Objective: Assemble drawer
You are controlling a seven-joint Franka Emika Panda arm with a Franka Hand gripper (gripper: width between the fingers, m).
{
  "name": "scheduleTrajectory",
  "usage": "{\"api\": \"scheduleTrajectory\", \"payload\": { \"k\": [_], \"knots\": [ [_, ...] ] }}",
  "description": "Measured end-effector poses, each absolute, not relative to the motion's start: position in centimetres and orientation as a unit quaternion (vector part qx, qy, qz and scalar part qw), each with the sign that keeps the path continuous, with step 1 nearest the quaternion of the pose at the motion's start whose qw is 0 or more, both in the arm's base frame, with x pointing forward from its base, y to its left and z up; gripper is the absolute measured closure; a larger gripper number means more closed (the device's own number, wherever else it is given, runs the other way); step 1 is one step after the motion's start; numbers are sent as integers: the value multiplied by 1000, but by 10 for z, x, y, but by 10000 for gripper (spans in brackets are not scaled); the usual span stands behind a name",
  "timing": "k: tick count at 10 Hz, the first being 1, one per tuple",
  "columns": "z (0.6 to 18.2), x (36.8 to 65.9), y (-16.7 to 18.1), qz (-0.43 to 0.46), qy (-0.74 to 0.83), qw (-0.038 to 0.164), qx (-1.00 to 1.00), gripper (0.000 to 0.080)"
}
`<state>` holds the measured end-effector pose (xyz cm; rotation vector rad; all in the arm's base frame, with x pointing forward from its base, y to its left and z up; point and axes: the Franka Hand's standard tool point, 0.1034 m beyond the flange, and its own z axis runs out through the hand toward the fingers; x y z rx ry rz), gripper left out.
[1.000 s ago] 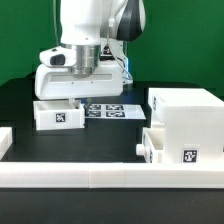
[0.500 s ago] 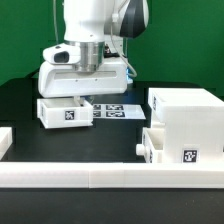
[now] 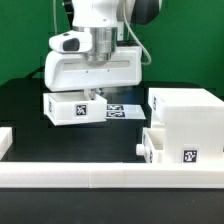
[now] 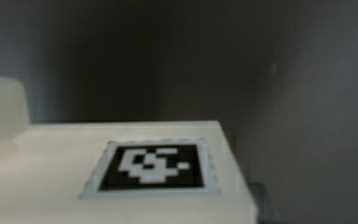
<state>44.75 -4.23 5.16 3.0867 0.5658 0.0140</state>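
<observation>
My gripper (image 3: 93, 94) reaches down from the white hand into a small white tray (image 3: 72, 108) with a square tag on its face. It is shut on the tray and holds it slightly above the black table. The fingertips are hidden by the tray. In the wrist view the tray's tagged surface (image 4: 149, 165) fills the lower part, very close and blurred, and no fingers show. The tall boxy casing (image 3: 185, 112) stands at the exterior view's right. A second tray (image 3: 178, 148) with a front knob (image 3: 140, 148) sticks out low from the casing's left side.
The marker board (image 3: 124, 111) lies flat on the table just behind and to the right of the held tray. A low white border wall (image 3: 90, 178) runs along the front edge, with another low wall running back at the exterior view's left (image 3: 5, 140).
The gripper has moved toward the exterior view's right with the tray in it. The tray has risen a little off the table. The casing and second tray have not moved.
</observation>
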Motion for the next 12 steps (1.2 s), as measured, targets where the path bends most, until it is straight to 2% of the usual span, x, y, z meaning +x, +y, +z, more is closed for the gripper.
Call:
{"api": "scheduleTrajectory", "payload": {
  "k": [2,4,7,10,12],
  "knots": [
    [52,458,-43,7,206,3,978,757],
    [50,455,-43,5,231,3,973,757],
    [49,457,-44,0,354,4,935,757],
    [53,485,-41,-13,490,17,872,757],
    [55,492,-42,-20,564,24,825,757]
  ]
}}
